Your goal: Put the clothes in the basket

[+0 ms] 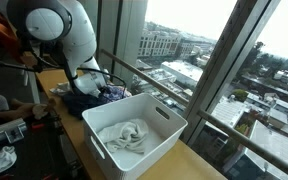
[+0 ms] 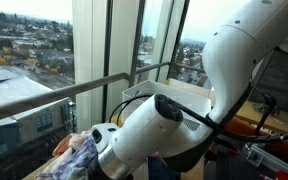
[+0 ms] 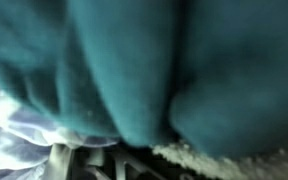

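Now | gripper [image 1: 88, 82] apparently buried in clothes [image 3: 184, 60] (teal fabric) | opening: cannot tell | basket [image 1: 159, 148] beside

Bright window daylight; wrist view perhaps defocused.

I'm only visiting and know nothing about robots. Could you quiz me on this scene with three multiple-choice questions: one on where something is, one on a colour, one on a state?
1. Where does the white basket stand?
A. on the floor
B. on the wooden table by the window
C. on a chair

2. What colour is the cloth filling the wrist view?
A. red
B. yellow
C. teal

3. What is the basket's state?
A. empty
B. tipped over
C. upright, holding a whitish cloth

Answers: 1 B, an exterior view shows it on the tabletop beside the window. 2 C, teal fabric covers nearly the whole frame. 3 C, the cloth lies crumpled inside.
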Robot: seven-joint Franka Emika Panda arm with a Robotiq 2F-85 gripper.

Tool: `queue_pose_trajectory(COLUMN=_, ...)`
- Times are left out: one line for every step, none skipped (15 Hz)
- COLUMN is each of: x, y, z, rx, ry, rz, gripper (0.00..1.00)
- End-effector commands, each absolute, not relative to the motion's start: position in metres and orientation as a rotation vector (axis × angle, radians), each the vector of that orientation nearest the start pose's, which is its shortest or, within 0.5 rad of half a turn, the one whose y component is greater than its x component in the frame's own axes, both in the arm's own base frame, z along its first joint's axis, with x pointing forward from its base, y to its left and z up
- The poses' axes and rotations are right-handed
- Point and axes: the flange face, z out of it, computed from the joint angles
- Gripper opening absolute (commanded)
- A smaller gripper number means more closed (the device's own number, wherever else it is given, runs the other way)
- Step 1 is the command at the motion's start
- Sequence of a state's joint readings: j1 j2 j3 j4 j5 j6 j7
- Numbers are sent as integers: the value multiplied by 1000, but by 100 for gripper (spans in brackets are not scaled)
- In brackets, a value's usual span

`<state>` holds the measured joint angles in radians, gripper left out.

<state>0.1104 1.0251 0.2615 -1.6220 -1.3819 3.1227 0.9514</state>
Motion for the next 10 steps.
queue_pose_trajectory(x=595, y=300, z=68, rx=-2717, ry=-877, rz=-787, gripper=44)
queue_pose_trajectory(x=597, y=300, z=72, rx=-2717, ry=-880, rz=-795, gripper=35)
queue_pose_trajectory(x=598, y=299, z=77, rx=-2718, ry=-882, rz=-803, gripper=29)
queue_pose_trajectory(x=599, y=298, z=85, rx=-2721, ry=-884, rz=-814, gripper=22)
queue_pose_trajectory(x=600, y=297, z=90, rx=-2723, ry=-886, rz=-821, gripper=13)
queue_pose_trajectory(x=600, y=294, z=97, rx=-2726, ry=-889, rz=-830, gripper=7)
queue_pose_trajectory(x=600, y=292, z=105, rx=-2730, ry=-889, rz=-841, gripper=1)
queue_pose_trajectory(x=601, y=289, z=113, rx=-2731, ry=-889, rz=-852, gripper=0)
queue_pose_trajectory(x=601, y=286, z=121, rx=-2733, ry=-888, rz=-865, gripper=0)
queue_pose_trajectory(x=601, y=284, z=129, rx=-2735, ry=-887, rz=-875, gripper=0)
